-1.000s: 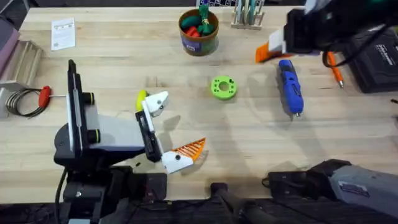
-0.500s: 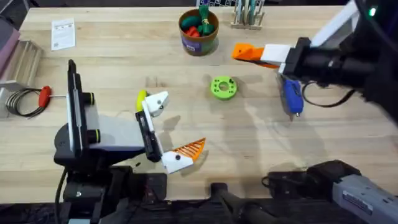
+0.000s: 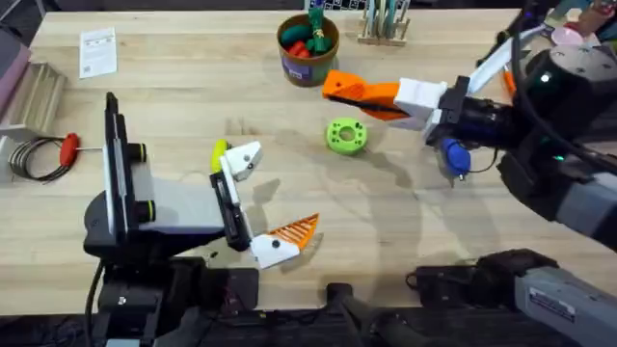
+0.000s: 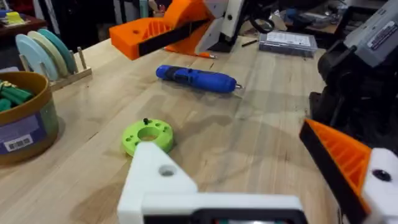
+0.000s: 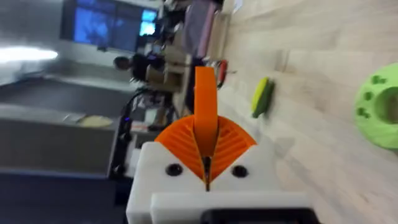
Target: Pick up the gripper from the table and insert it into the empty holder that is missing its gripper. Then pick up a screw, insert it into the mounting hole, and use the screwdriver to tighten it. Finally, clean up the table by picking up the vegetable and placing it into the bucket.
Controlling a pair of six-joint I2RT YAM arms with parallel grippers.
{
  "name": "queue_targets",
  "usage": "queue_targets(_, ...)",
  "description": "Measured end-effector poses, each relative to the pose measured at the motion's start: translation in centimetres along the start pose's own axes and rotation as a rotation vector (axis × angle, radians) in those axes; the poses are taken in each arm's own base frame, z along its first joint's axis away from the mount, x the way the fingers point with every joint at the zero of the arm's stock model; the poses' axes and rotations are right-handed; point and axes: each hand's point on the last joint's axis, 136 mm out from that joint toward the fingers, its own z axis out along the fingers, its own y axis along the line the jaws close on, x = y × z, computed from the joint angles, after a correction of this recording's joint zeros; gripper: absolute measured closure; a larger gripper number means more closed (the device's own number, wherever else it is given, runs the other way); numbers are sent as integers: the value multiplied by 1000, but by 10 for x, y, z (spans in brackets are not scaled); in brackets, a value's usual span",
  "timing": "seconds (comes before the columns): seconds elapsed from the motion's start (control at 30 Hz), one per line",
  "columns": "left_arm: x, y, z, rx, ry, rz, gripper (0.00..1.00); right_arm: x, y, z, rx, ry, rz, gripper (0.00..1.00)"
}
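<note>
1. Step in hand: the first one, carrying the gripper [image 5: 205, 102] to the holder [image 3: 244, 158]. No insertion yet.
2. Right gripper [image 3: 339, 87]: ribbed orange pads pressed together on an upright orange piece, which I take for the loose gripper. It hangs above the table between the bucket [image 3: 308, 66] and the green disc [image 3: 346, 135], pointing toward the left arm.
3. Left gripper [image 3: 281, 191]: spread wide, nothing held. One side carries its orange finger [image 3: 295, 229]; the other is the bare white holder (mounting hole visible in the left wrist view).
4. Vegetable [image 3: 219, 152] lies on the table just beside the holder. The blue screwdriver [image 3: 451, 154] lies partly under the right arm.
5. Next move, as I judge it: cross over the disc, line the orange piece up with the holder's seat and slide it in squarely. The vegetable sits close enough to get nudged.
</note>
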Motion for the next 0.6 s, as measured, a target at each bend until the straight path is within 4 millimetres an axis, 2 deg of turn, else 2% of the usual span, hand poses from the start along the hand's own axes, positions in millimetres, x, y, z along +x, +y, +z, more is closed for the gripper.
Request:
queue_targets(0.2, 0, 0, 0, 0, 0, 0, 15, 9, 12, 7, -128, 132, 9, 993)
queue_targets(0.43, 0, 0, 0, 0, 0, 0, 15, 24, -7, 12, -132, 255, 126, 993)
queue_targets(0.6, 0, 0, 0, 0, 0, 0, 15, 37, -4, 8, -159, 336, 127, 993)
